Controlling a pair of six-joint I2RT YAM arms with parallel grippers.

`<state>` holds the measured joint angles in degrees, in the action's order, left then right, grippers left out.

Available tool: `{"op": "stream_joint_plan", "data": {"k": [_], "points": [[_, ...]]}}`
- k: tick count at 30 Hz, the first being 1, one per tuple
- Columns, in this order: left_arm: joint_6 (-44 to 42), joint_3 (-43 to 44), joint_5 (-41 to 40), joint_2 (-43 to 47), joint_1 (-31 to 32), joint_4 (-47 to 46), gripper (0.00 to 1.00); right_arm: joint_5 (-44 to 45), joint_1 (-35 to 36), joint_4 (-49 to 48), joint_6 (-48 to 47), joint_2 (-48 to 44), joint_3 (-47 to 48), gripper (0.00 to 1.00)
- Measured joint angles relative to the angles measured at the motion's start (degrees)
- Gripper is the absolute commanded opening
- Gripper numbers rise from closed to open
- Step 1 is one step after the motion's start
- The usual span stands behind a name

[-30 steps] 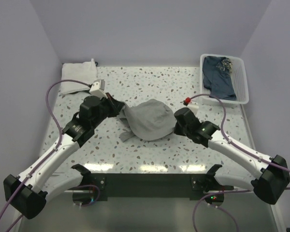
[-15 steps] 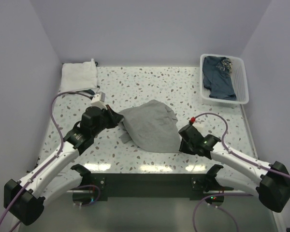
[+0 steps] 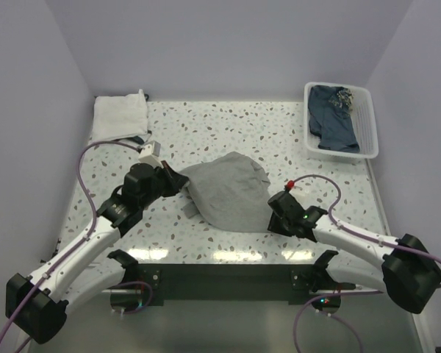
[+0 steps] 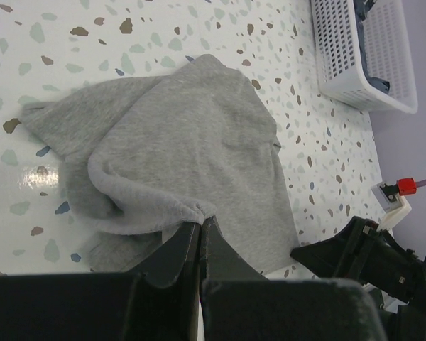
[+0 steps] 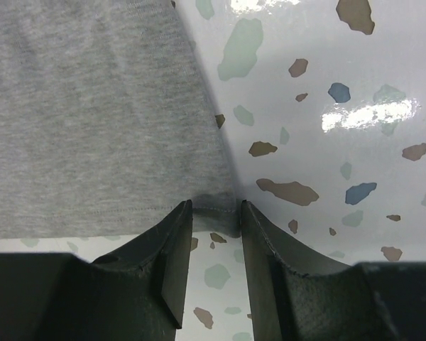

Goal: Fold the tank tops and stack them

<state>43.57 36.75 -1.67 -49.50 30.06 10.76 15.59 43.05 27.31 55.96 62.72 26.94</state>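
Observation:
The grey tank top lies spread in the middle of the table, with its left part bunched up. My left gripper is shut on that bunched left edge; in the left wrist view the fingertips pinch a fold of the grey tank top. My right gripper is at the cloth's near right corner. In the right wrist view it stands open, with the hem corner of the grey tank top lying loose between its fingers. The white tank top lies folded at the back left corner.
A white slatted basket stands at the back right with dark blue cloth inside; it also shows in the left wrist view. Purple cables loop beside both arms. The table's near edge is just in front of the right gripper.
The right gripper drew the cloth's corner toward the near edge, then opened and let it go. The grey tank top went from a raised bundle to lying flatter. The left gripper shifted slightly nearer, still shut.

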Motion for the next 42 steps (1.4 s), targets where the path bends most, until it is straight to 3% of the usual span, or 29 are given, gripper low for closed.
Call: {"op": "stream_joint_plan", "data": {"k": [3, 6, 10, 14, 18, 23, 28, 33, 38, 42], "points": [[0.3, 0.0, 0.1, 0.0, 0.0, 0.0, 0.00, 0.1, 0.0, -0.9, 0.6, -1.0, -0.9, 0.37], [0.3, 0.0, 0.3, 0.0, 0.0, 0.0, 0.00, 0.2, 0.0, -1.6, 0.7, 0.0, -1.0, 0.27], [0.3, 0.0, 0.6, 0.0, 0.0, -0.1, 0.00, 0.4, 0.0, -4.1, 0.7, 2.1, -0.8, 0.00], [0.3, 0.0, 0.9, 0.0, 0.0, -0.2, 0.00, 0.5, 0.0, -2.7, 0.4, 0.9, -0.4, 0.00], [0.3, 0.6, 0.9, 0.0, 0.0, 0.8, 0.00, 1.5, 0.1, 8.2, -1.0, -4.2, 3.0, 0.00], [0.2, 6.0, 0.8, 1.9, 0.0, 4.0, 0.00, 6.1, 0.0, 20.7, -4.8, -11.0, 25.2, 0.00], [0.2, 15.9, -1.8, 4.2, 0.0, 6.0, 0.00, 11.1, -0.1, 23.2, -10.4, -11.2, 51.0, 0.00], [-0.2, 30.8, -8.3, 0.1, 0.0, 6.0, 0.00, 14.3, -1.6, 24.0, -17.9, -1.7, 73.5, 0.00], [-1.9, 43.1, -13.4, -5.4, 0.0, 3.0, 0.00, 14.4, -5.1, 24.5, -24.7, 14.9, 99.1, 0.00], [-4.3, 50.9, -14.5, -8.2, 0.0, 1.7, 0.00, 14.8, -5.6, 24.9, -28.7, 20.7, 108.6, 0.00]]}}
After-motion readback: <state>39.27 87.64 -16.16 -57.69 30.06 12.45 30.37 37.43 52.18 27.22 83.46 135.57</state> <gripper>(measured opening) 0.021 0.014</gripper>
